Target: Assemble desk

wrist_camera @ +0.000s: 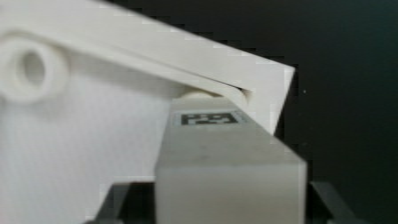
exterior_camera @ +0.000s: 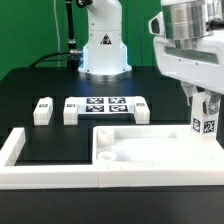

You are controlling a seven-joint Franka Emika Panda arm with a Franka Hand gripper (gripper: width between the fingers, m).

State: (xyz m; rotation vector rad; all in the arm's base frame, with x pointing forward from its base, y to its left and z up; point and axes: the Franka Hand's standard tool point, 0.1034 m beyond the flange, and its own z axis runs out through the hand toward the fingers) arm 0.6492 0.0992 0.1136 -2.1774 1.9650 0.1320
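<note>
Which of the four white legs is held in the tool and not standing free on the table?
The leg at the exterior view's right, clamped in the tool by the tabletop's corner. The other three stand free beside the marker board.

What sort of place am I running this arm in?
Probably a robotics lab test bench: a black table fenced by low white bars, a tagged marker board lying on it, and the arm's base mounted behind.

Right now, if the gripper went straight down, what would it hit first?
The white plastic block leg, held in the gripper. Below it, probably the corner of the white tray-like tabletop; depth unclear.
</note>
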